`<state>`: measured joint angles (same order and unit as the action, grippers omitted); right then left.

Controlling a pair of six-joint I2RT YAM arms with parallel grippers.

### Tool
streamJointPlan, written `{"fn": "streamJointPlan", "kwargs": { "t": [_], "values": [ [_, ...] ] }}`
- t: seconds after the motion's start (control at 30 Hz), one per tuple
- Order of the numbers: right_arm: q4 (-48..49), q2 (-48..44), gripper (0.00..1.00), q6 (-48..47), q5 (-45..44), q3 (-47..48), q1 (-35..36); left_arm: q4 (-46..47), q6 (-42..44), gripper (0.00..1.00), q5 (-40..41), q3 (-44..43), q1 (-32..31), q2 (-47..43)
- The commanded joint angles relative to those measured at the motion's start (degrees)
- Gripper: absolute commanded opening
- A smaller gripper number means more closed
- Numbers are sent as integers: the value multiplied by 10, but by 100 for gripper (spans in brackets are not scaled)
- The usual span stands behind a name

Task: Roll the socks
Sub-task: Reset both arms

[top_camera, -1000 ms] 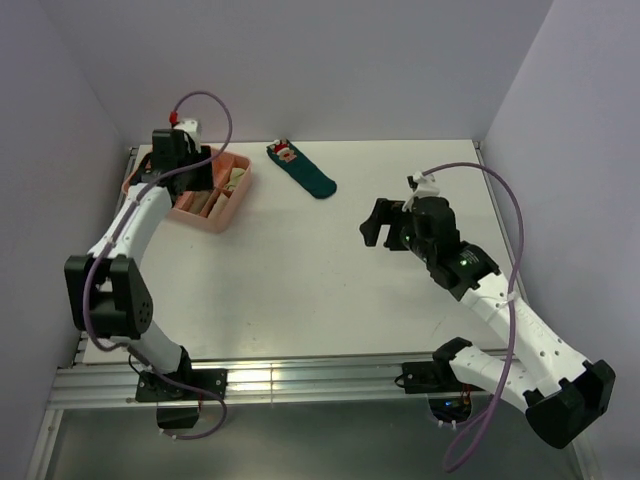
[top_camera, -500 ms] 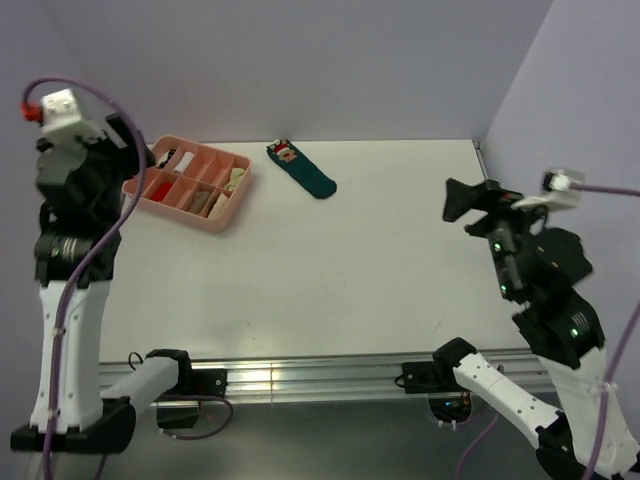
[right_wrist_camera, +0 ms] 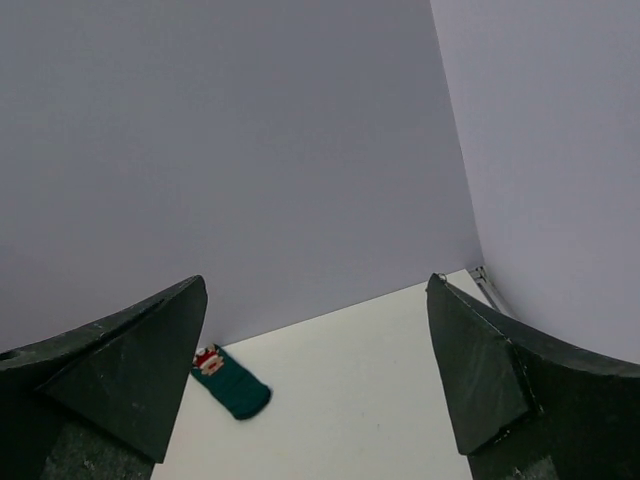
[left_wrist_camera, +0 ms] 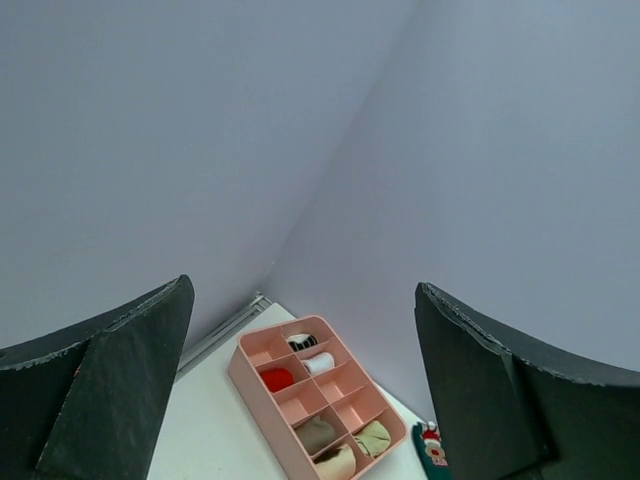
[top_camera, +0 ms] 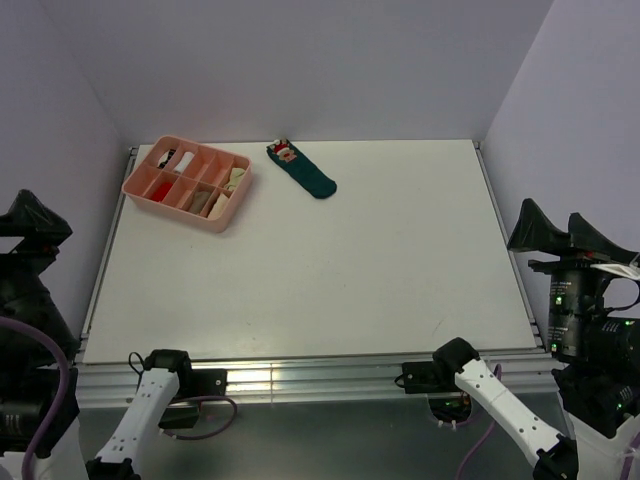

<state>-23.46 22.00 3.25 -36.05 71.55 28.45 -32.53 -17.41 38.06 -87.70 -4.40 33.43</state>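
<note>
Targets: plain tan-brown fabric sock point(top_camera: 204, 201) and cream fabric sock point(top_camera: 236, 179) look bundled in pink plastic divider tray point(top_camera: 172, 212), counter's far-left corner. Left gripper point(left_wrist_camera: 302, 288) nearer, right gripper point(right_wrist_camera: 316, 281) well apart at near-right; both jaws spread, empty.

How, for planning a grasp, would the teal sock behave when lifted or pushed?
The teal sock lies flat and thin on the table, so it would probably droop from a pinch. It looks like soft fabric, so a push would likely bunch it, not roll it.
</note>
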Motion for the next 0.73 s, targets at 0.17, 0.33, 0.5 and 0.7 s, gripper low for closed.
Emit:
{"fn": "streamJointPlan", "kwargs": {
  "t": [0.17,0.33,0.5,0.7],
  "values": [
    [7,1,96,-16,-3,-16,-1,10,-5,100,64,37,-7,-42],
    [17,0,96,-9,-2,-26,-2,5,-21,99,70,52,-9,-41],
    [22,3,96,3,4,-38,-1,3,-20,99,70,65,-10,-34],
    [33,11,96,4,12,-46,-1,11,-22,100,69,89,-12,-31]
  ]
}}
